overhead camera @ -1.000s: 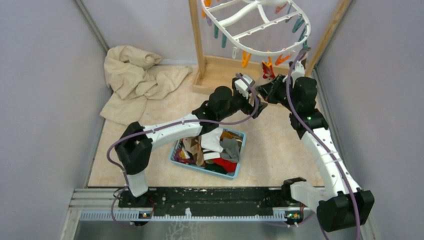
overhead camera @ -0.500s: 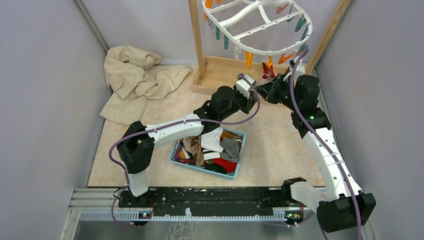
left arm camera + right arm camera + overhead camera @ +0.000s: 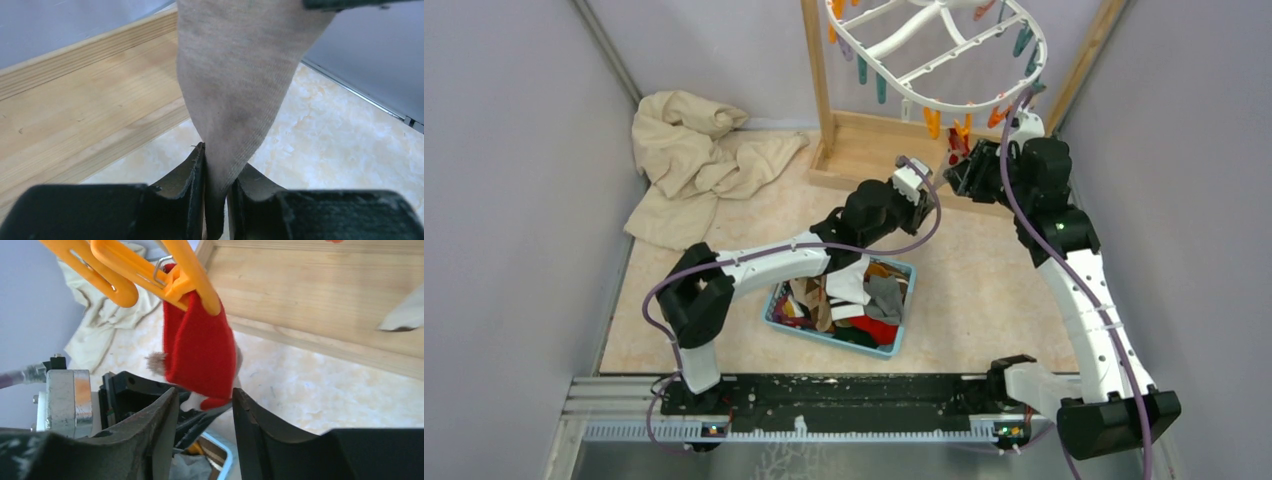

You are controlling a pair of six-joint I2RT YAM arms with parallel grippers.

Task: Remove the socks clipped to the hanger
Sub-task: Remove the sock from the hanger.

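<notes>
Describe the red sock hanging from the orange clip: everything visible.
The red sock is small and soft, a red and grey-beige knit with a little fuzzy tuft at its left edge. It slants down, its top edge pinched in an orange clip. Its lower end is held between the fingers of the left gripper; whether the open fingers of the right gripper touch it cannot be told.

No readable text, label, brand, number or sign in any view. Checked the socks (image 3: 200,355), the hanger (image 3: 924,100) and the blue basket (image 3: 829,337): all plain, nothing legible
</notes>
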